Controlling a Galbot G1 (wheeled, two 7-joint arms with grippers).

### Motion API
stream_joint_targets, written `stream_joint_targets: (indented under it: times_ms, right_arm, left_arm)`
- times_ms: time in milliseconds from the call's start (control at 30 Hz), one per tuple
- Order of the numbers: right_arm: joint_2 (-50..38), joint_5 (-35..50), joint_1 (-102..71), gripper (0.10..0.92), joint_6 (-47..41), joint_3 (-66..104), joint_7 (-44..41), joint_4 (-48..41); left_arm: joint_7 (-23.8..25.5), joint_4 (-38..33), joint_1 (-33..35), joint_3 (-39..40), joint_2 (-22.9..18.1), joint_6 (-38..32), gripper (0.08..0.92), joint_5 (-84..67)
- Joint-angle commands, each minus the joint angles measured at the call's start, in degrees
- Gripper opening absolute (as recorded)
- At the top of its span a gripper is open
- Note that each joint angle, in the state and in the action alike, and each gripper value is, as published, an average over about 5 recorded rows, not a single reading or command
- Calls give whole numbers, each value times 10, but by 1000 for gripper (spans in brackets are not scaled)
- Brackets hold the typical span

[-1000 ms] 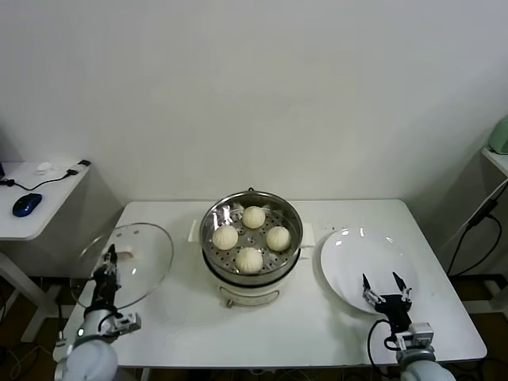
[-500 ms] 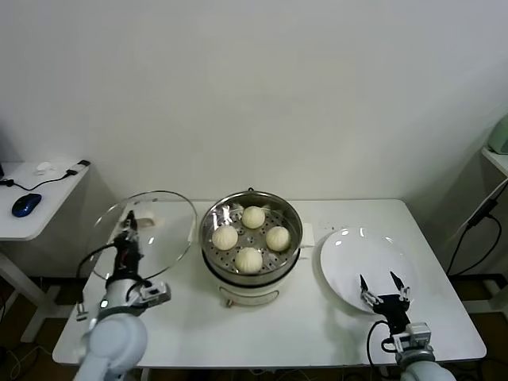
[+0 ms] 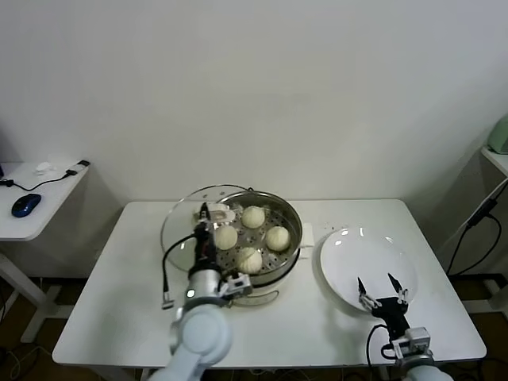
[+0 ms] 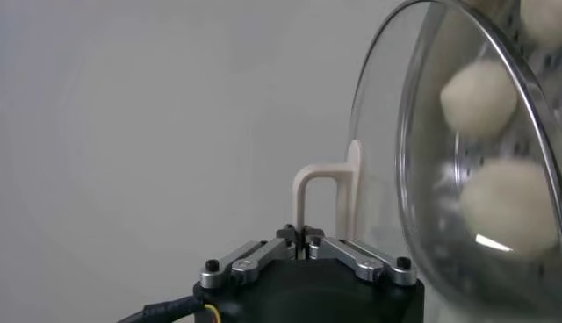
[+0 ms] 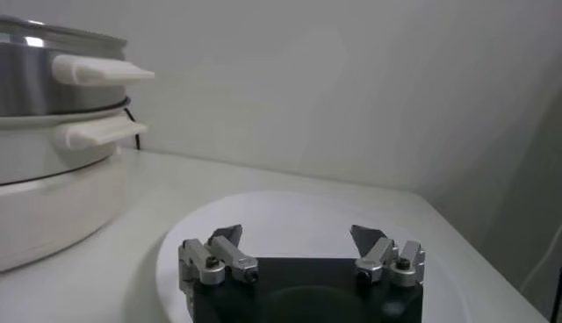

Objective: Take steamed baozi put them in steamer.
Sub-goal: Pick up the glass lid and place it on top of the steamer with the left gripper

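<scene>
1. Centrally, on a white rectangular table (image 3: 151, 317), stands the steamer (image 3: 252, 238), a round shiny steel pot with a perforated tray on a cream-white electric base.
2. All four steamed baozi (image 3: 249, 259), small smooth cream-white dough buns, sit apart from one another on the tray inside the pot.
3. Robot's left gripper (image 3: 204, 228) is clamped on the white handle (image 4: 327, 197) of a round glass lid (image 3: 190, 230), holding the lid tilted, partly over the pot's left rim.
4. Robot's right gripper (image 3: 379, 289) waits with jaws apart, holding nothing, over the near edge of a flat round white plate (image 3: 349, 254) to the right of the pot.
5. Buns look soft, light and easily dented, so a gentle pinch across the sides would suit them.
6. Glass lid is likely rigid, smooth and breakable; its handle seems the one safe place to hold.
7. Loading appears complete, with covering the pot probably the step in hand.
</scene>
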Motion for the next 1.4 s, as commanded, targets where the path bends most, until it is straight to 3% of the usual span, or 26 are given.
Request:
stream_joint_targets:
  times_ms: [33,233,533,1400]
  right_arm:
    - [0,6,-5,823,19,5,-4,-11]
    - [1,15,-11,823,30,9,-5,-19]
    - [3,17,-13,823,38,15,-2,-22]
    - [12,6,-17,823,64,13,4,-24]
  left_arm:
    - [28,23,-36,81,-74,26,130,65]
    - [24,78,-52,91,-111,31,130,77]
    - [7,139,-67,88,-136,35,130,75]
    - [-29,170,-54,50,-102,21,130,83]
